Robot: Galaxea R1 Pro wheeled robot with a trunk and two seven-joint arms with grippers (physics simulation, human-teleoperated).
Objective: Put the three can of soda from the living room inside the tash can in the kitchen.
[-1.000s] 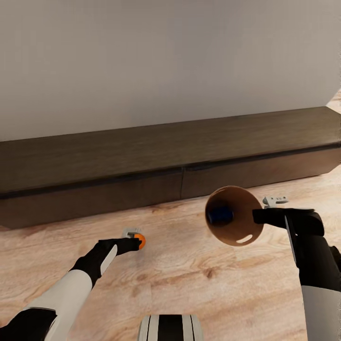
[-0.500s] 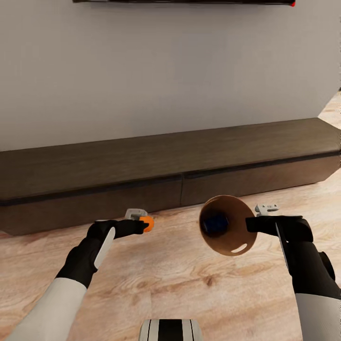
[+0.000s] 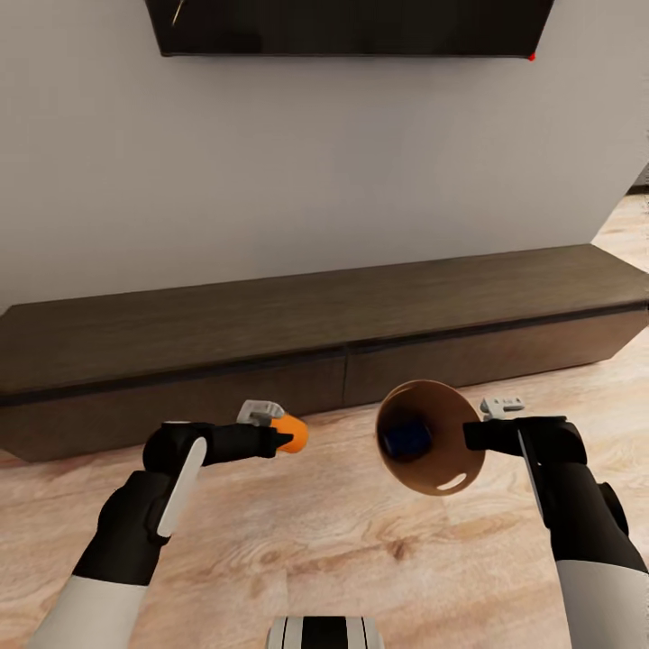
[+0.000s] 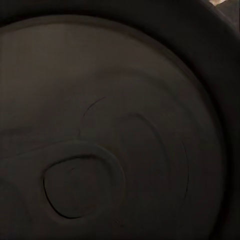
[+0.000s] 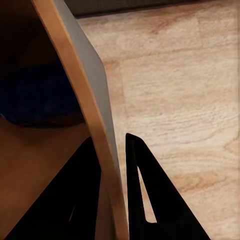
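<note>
My left gripper [image 3: 281, 436] is shut on an orange can of soda [image 3: 292, 433], held in the air above the wood floor in front of the bench. The left wrist view sits right against the can's dark metal top [image 4: 110, 135] with its pull tab. My right gripper [image 3: 470, 436] is shut on the rim of the tash can [image 3: 424, 437], which is tipped so its tan-brown inside faces the head camera. A blue can of soda [image 3: 407, 437] lies inside it, also seen as a dark blue shape [image 5: 37, 95]. The bin's wall [image 5: 97, 125] runs between the black fingers [image 5: 145, 195].
A long dark low bench [image 3: 315, 333] runs along the grey wall, close ahead of both arms. A dark screen [image 3: 351, 27] hangs on the wall above it. Light wood floor [image 3: 342, 541] spreads below the arms and past the bench's right end.
The head view has tilted up, bringing the wall screen into sight. My left gripper has lifted the orange can off the floor and carried it right, toward the bin. The bin has barely moved.
</note>
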